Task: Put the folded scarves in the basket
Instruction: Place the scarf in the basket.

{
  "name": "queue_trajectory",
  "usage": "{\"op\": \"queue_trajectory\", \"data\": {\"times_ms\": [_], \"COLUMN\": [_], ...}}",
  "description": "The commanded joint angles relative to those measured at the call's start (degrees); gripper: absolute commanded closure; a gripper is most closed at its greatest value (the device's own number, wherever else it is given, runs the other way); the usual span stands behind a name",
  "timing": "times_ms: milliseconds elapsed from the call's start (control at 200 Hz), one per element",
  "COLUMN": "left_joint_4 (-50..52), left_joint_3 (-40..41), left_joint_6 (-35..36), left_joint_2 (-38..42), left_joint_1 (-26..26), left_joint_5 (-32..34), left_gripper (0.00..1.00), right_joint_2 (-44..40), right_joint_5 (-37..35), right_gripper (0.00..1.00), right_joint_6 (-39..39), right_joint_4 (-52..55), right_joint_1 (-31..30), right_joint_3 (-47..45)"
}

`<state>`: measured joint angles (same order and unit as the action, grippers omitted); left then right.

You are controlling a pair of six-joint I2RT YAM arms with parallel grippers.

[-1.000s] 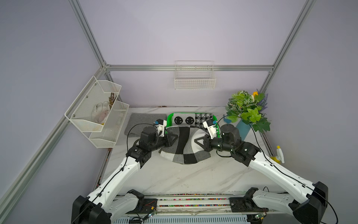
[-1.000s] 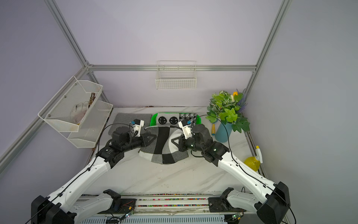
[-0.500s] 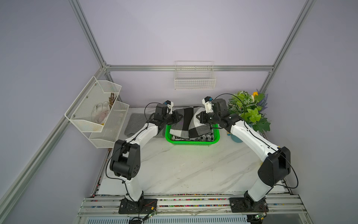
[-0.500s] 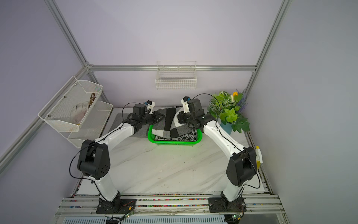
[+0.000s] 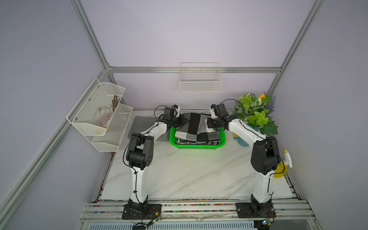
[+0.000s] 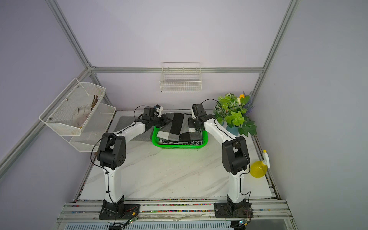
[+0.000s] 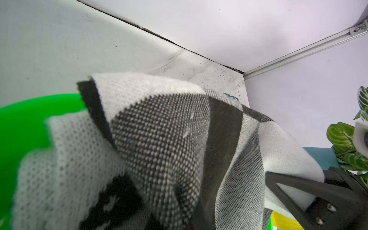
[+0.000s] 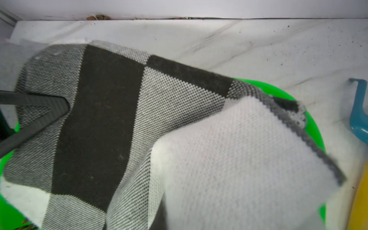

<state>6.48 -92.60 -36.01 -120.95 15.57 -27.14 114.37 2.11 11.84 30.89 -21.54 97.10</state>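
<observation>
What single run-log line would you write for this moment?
scarf: lying across basket | left gripper: shut on scarf | right gripper: shut on scarf

In both top views the left arm [image 5: 155, 129] and the right arm [image 5: 245, 131] rise straight from their bases, fold at the elbows and stretch their forearms forward and inward, mirroring each other. The left gripper [image 5: 182, 121] and the right gripper [image 5: 209, 123] point toward each other at about the same height, near but apart. Each has its jaws pinched tight on an opposite end of the folded scarf [image 5: 196, 127].
</observation>
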Motion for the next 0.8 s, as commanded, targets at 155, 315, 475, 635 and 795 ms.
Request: {"op": "queue_trajectory", "data": {"times_ms": [155,315,475,635,795], "left_joint_4": [3.1,2.4,5.2,5.7,3.7], "left_joint_3": [3.1,6.6,7.2,8.0,10.9], "left_joint_6": [6.2,7.7,10.1,10.6,10.5], "left_joint_2": [-1.0,-0.4,-0.4,-2.3,-1.7], "left_joint_1": [1.2,1.4,2.1,1.9,1.9], "left_joint_5": [3.3,6.1,11.5,10.6,11.1], "left_gripper": [1.0,1.0,1.0,1.0,1.0], "right_joint_2": [4.9,3.8,5.2,5.1,5.5], "right_joint_5": [-5.6,-5.5,-10.2,-12.3,-13.1], "right_gripper": [1.0,0.95,0.95,0.94,0.88], "right_joint_6": [-1.7,-2.3,-2.7,-2.6,-2.2], "right_joint_4": [2.3,-0.2,0.1,-0.6,-3.1], "right_joint_1": [-0.2,-0.5,-0.8,-0.9,-1.1], "right_joint_3": [2.0,-1.5,-3.4,-6.9,-10.3]}}
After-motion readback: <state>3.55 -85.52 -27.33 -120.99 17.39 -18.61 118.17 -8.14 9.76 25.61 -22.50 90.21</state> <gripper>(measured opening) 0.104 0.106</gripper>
